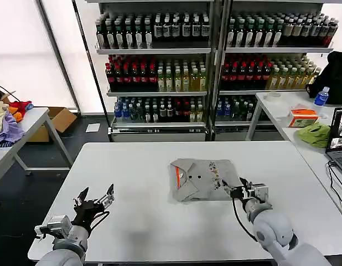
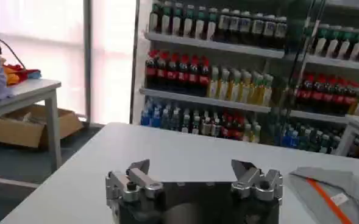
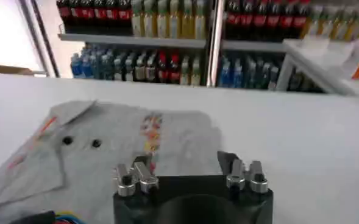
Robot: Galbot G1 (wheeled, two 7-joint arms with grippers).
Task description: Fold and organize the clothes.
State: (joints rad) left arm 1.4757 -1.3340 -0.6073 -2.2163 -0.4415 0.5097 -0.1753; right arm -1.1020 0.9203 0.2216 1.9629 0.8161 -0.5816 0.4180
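Observation:
One of the clothes, a light grey shirt (image 1: 201, 178), lies folded in the middle of the white table (image 1: 132, 166). Its collar is lined red-orange, and it has dark buttons and a small multicoloured print. My right gripper (image 1: 233, 184) stands open at the shirt's near right corner, low over the fabric, with nothing between its fingers. In the right wrist view the shirt (image 3: 106, 152) spreads just ahead of the right gripper (image 3: 185, 167). My left gripper (image 1: 97, 195) hangs open over bare table at the front left, well clear of the shirt. The left wrist view shows the left gripper (image 2: 191, 173) and the shirt's edge (image 2: 331, 189).
Drink-bottle shelves (image 1: 160, 66) stand behind the table. A side table on the left holds coloured fabrics (image 1: 8, 119), with a cardboard box (image 1: 57, 119) beyond. The right-hand table carries a lime-green bundle (image 1: 314, 133), an orange box (image 1: 302, 117) and a laptop (image 1: 340, 138).

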